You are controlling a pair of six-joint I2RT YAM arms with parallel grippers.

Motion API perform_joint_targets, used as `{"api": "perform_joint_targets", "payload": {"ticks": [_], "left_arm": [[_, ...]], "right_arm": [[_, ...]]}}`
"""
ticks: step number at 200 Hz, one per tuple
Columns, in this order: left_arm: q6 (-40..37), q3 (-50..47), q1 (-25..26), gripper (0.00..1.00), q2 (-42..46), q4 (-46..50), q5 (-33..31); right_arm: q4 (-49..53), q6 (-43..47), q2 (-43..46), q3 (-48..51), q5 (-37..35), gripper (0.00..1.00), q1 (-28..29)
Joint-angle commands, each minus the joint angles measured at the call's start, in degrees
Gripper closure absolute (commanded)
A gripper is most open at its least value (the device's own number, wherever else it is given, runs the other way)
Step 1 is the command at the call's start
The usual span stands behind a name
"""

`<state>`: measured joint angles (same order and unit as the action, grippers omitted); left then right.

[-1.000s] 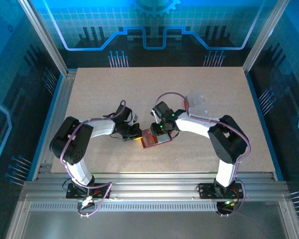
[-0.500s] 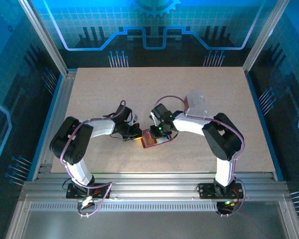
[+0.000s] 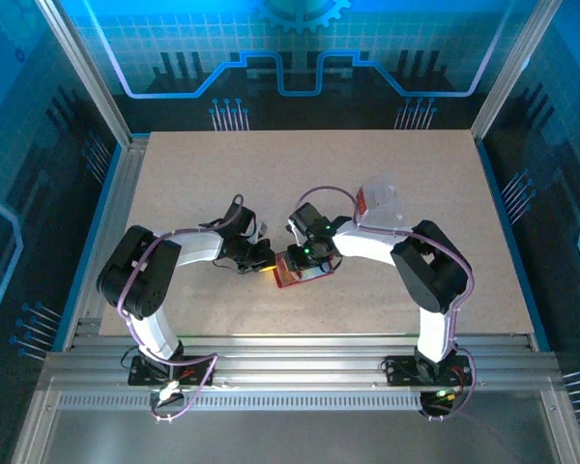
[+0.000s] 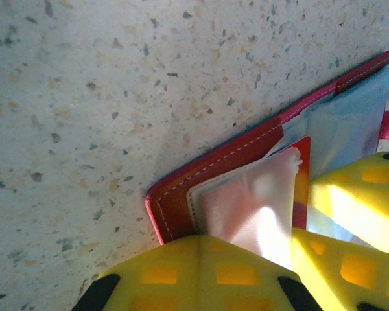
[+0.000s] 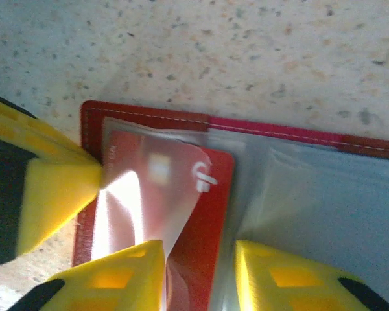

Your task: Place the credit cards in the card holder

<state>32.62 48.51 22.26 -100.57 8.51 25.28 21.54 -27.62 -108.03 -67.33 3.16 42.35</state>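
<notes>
The card holder (image 3: 295, 272) lies open on the table between both grippers, a red wallet with a stitched rim (image 4: 215, 159) (image 5: 149, 116) and glossy pockets. A red credit card (image 5: 204, 227) (image 4: 303, 175) lies on it, its left part tucked under a shiny pocket flap. My left gripper (image 3: 262, 259) (image 4: 204, 245) is shut, its yellow fingers pressed on the wallet's corner. Over the card stands my right gripper (image 3: 306, 253) (image 5: 199, 262), its two fingers apart and nothing pinched between them.
A clear plastic bag (image 3: 385, 200) with something red inside lies behind the right forearm. Bare speckled tabletop (image 3: 222, 174) stretches around the wallet. Metal rails frame the table at the sides and the near edge.
My right gripper and forearm have shifted a little to the left over the wallet. The left arm has stayed still.
</notes>
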Motion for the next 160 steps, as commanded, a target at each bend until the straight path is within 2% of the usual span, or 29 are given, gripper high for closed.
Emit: {"api": "perform_joint_targets", "payload": {"ticks": [1, 31, 49, 101, 160], "left_arm": [[-1.24, -0.28, 0.06, 0.98, -3.22, 0.45, -3.57], [-1.21, -0.26, 0.06, 0.98, -3.3, 0.45, -3.48], [-1.33, -0.28, 0.06, 0.98, -3.36, 0.45, -3.57], [-1.29, -0.26, 0.05, 0.98, -3.41, 0.46, -3.57], [-1.4, -0.08, 0.04, 0.98, -3.51, 0.54, -3.59]], "right_arm": [[7.45, 1.26, 3.86, -2.05, -10.37, 0.6, 0.34], [11.24, 3.96, 4.0, -4.28, -12.6, 0.59, -1.59], [12.42, 5.86, 1.99, -6.32, -12.13, 0.63, -2.47], [13.43, 7.75, -4.57, -10.99, -12.86, 0.65, -2.58], [13.89, 6.16, -6.88, -8.94, -16.16, 0.66, -2.1]]}}
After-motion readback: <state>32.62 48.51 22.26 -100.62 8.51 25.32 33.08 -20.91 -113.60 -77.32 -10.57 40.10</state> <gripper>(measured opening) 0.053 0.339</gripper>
